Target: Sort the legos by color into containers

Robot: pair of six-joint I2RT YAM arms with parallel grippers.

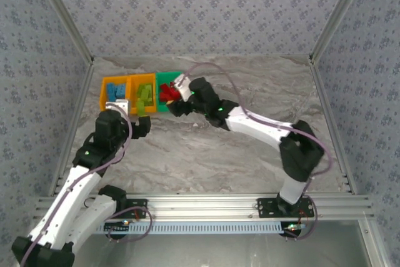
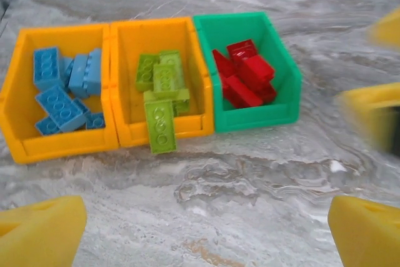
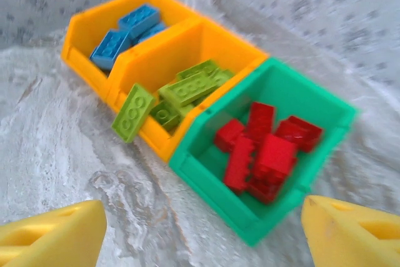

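- The sorting looks almost finished. The blue bricks (image 2: 62, 89) lie in the left bin (image 2: 19, 136), the lime bricks (image 2: 164, 79) in the middle bin (image 2: 134, 39), and the red bricks (image 2: 245, 76) in the green bin (image 2: 256, 120).
- The three bins stand in a row, side walls touching, at the far left of the tabletop (image 2: 250, 179).
- I see no loose brick on the tabletop in front of the bins.
- One stray brick (image 2: 160, 126), lime, is not fully inside. It leans over the front wall of the middle bin, with its lower end outside.
- I judge the step in hand to be this last brick. The next move calls for gripping it by its long sides, or pushing its lower end up and forward, so that it tips into the middle bin.
- The push must be soft, because the bins are light and may slide.
- The left gripper (image 2: 203, 236) is spread wide, holds nothing and touches nothing. It hangs in front of the bins, roughly facing the middle one.
- The right gripper (image 3: 200, 236) is also spread wide and empty. In the top view it is at the near edge of the green bin; I cannot tell if it touches the rim.
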